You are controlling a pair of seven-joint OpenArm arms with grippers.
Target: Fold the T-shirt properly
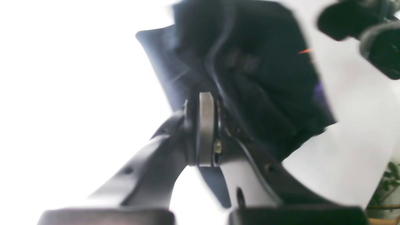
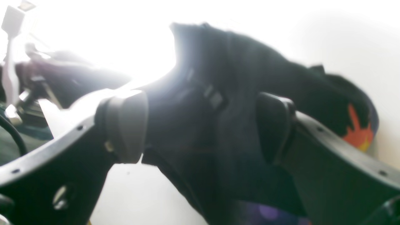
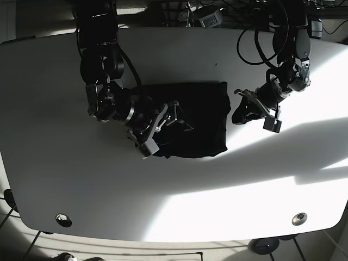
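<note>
T-shirt [image 3: 201, 117]: soft, limp, light dark cloth
Left gripper [image 1: 207, 131] shut on nothing; right gripper [image 2: 200, 128] spread above the cloth; grip edges, corners

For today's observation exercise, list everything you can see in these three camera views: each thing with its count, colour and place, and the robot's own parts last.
T-shirt: one, black with a small orange and purple print, partly folded at the middle of the table.
Table: one, white, filling the base view, with sunlit patches on its right part.
Table inserts: two, round and metallic, near the front corners.
Plant: one, green, at the lower right edge of the left wrist view.
Cables: several, black, at the far edge behind the arms.
Left gripper: one, black, pinched shut beside the T-shirt.
Right gripper: one, black, jaws apart above the T-shirt.
</note>
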